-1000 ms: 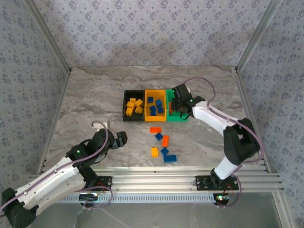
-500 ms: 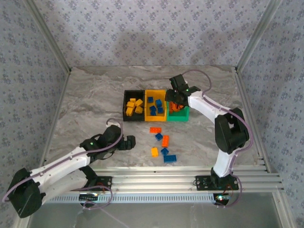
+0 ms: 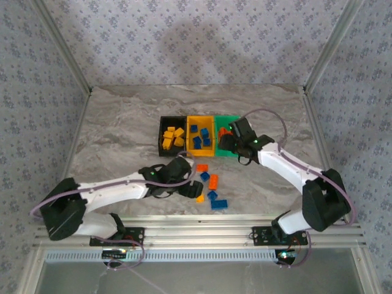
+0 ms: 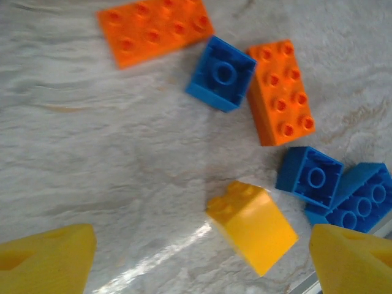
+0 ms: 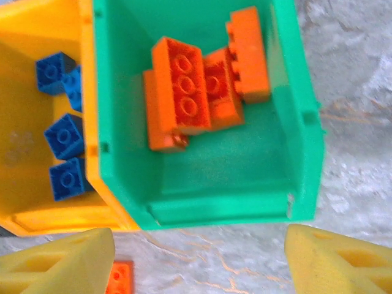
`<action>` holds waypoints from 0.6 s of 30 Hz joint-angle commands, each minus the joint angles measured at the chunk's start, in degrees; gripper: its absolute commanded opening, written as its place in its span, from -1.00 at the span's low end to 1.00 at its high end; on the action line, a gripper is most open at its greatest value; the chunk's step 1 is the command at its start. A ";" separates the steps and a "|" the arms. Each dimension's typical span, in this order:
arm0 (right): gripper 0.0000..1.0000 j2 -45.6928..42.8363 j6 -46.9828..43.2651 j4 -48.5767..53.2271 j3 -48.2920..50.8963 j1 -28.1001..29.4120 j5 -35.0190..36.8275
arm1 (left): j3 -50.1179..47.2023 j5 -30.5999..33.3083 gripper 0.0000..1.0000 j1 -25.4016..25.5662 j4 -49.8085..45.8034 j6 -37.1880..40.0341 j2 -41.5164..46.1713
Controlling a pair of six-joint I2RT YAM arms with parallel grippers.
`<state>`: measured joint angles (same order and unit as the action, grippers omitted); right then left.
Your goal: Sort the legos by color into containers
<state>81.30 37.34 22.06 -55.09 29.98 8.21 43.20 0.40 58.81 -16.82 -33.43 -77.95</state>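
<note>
Three containers stand in a row: black with yellow legos, yellow-orange with blue legos, green with orange legos. My right gripper hangs open over the table at the green bin's near edge, nothing between its fingers. Loose legos lie in front of the bins: two orange, three blue and one yellow. My left gripper is open low over the table, the yellow brick lying between its fingers nearer the right one.
An orange brick lies on the marble just by my right gripper's left finger. The aluminium rail runs along the near table edge, close in front of the loose bricks. Patterned walls enclose the table on three sides.
My left arm has swung right across the table to the loose bricks. My right gripper has opened and drawn back from over the green bin to its near edge.
</note>
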 commanded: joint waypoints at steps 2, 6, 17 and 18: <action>0.52 -5.61 2.27 -0.12 3.83 -0.49 1.32 | 5.69 -0.93 0.76 2.81 -3.55 3.42 -6.04; 0.53 -8.72 2.38 0.01 5.64 -1.15 1.34 | 9.71 -0.41 0.64 4.68 -6.73 3.75 -11.42; 0.55 -13.84 2.13 -0.20 7.86 -2.57 0.96 | 10.74 2.06 0.26 5.44 -10.42 1.99 -15.97; 0.55 -13.97 2.12 -0.23 7.96 -2.73 0.91 | 10.85 1.97 0.22 5.44 -10.42 2.04 -16.41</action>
<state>68.42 38.61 22.02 -47.72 27.70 8.34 52.73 1.37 63.81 -24.97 -31.46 -93.23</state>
